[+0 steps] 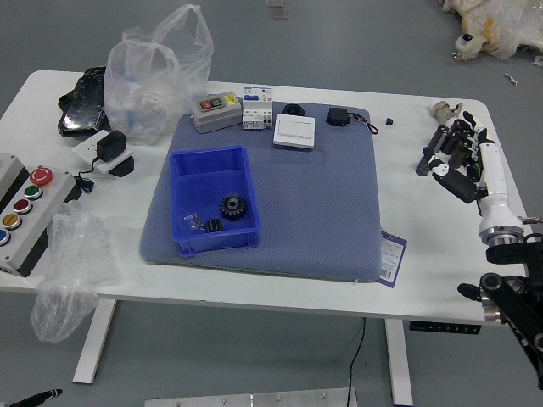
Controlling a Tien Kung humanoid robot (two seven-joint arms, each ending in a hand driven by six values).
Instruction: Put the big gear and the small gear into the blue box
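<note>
The blue box (180, 203) sits on the left part of the grey mat. Inside it, toward the front right, lies the big gear (233, 207), a black toothed disc. Just left of and in front of it is the small gear (213, 225), also black, beside a small clear plastic piece. My right hand (454, 157) is at the table's right side, well away from the box, its fingers spread over some metal parts, none visibly grasped. At the bottom left corner only the tip of my left hand (42, 398) shows.
Along the mat's far edge stand a grey switch box (216, 110), white modules (257, 114), a white square device (294, 131) and a black part with a cable (338, 117). A card (390, 259) lies at the mat's right edge. Plastic bags and a button panel (32, 208) are left.
</note>
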